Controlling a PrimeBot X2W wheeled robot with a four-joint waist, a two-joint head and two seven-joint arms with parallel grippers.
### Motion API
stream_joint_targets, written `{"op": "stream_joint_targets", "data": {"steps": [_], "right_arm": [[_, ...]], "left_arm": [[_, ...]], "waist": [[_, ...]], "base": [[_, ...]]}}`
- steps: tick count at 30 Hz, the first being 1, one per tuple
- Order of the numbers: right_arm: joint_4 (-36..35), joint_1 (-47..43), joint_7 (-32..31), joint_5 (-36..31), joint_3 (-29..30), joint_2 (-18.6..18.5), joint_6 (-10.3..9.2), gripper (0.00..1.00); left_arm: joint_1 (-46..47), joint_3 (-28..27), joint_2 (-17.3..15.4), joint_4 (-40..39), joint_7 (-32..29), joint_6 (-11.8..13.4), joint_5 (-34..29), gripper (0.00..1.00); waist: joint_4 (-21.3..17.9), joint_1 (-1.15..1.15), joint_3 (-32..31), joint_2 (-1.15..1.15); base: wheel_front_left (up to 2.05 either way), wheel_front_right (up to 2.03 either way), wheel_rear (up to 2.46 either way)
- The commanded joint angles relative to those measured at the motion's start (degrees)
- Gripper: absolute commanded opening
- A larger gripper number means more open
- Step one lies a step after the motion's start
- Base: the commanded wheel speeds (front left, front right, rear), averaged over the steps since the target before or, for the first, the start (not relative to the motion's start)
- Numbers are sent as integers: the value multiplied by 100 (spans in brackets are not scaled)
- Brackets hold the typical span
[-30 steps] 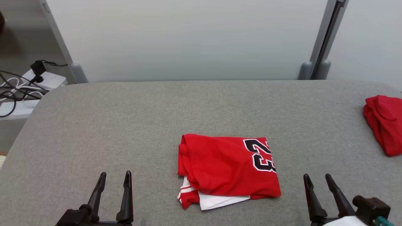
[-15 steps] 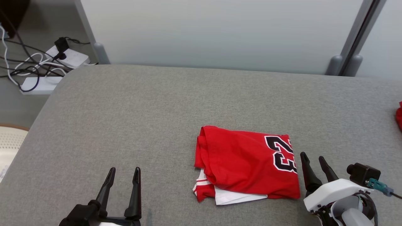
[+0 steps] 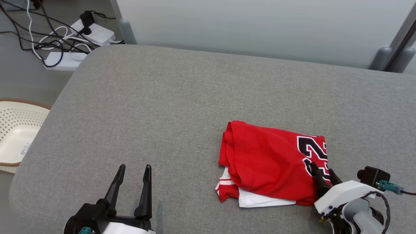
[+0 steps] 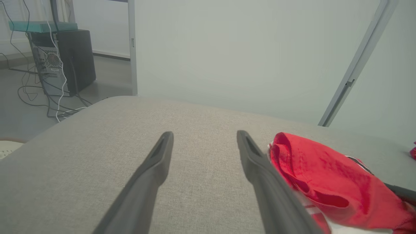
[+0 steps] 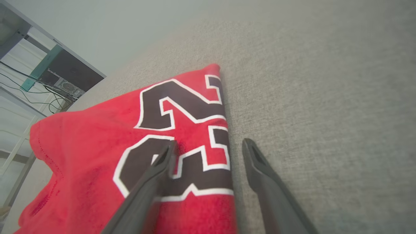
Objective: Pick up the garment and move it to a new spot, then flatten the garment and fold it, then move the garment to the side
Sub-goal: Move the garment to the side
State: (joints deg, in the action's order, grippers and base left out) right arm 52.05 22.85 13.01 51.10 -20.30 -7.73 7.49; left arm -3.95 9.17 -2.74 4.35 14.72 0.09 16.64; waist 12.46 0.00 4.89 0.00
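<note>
Garment (image 3: 271,162), a folded red jersey, is lying right of centre on the grey table (image 3: 156,107) while the right gripper (image 3: 322,169), jaws wide and empty, is straddling its numbered edge, about to grip it; the left gripper (image 3: 134,167) is hovering wide open, well apart.

You can read one number, 23 (image 5: 195,109), in black figures with a white outline, printed on the red garment (image 3: 269,159) close to its right edge. The sticker (image 3: 25,148) on the white basket (image 3: 13,113) is too small to read.
</note>
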Motion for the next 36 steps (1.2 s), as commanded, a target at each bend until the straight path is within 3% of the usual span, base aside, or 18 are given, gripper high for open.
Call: {"op": "stream_joint_targets", "data": {"steps": [1, 3, 5, 6, 18, 27, 36], "right_arm": [[-56, 139, -72, 181, -259, -1, 0, 100], [-12, 150, -135, 417, -454, -18, 0, 96], [38, 165, -166, 545, -567, -40, 0, 45], [57, 177, -161, 590, -625, -58, 0, 0], [-219, 514, 186, 348, -1158, -357, 0, 0], [-1655, 362, 197, -586, -719, -358, 0, 0], [-2038, 132, 198, -1251, -381, -360, 0, 0]], "left_arm": [[304, -166, -14, -153, 28, 66, 24, 100], [321, -154, -14, -147, 28, 75, 23, 100], [330, -139, -14, -138, 28, 82, 9, 100], [334, -132, -14, -137, 28, 85, 7, 100], [301, -157, -14, -135, 28, 100, -8, 100], [208, -193, -14, -117, 28, 55, -53, 100], [203, -207, -14, -190, 28, 11, -107, 100]], "waist": [[68, 0, 46, 0], [120, 0, 60, 0], [148, 0, 62, 0], [160, 0, 64, 0], [185, 0, 0, 0], [31, 0, -214, 0], [-292, 0, -217, 0]], "base": [[0, 0, 0], [0, 0, 0], [0, 0, 0], [0, 0, 0], [0, 0, 0], [0, 0, 0], [0, 0, 0]]}}
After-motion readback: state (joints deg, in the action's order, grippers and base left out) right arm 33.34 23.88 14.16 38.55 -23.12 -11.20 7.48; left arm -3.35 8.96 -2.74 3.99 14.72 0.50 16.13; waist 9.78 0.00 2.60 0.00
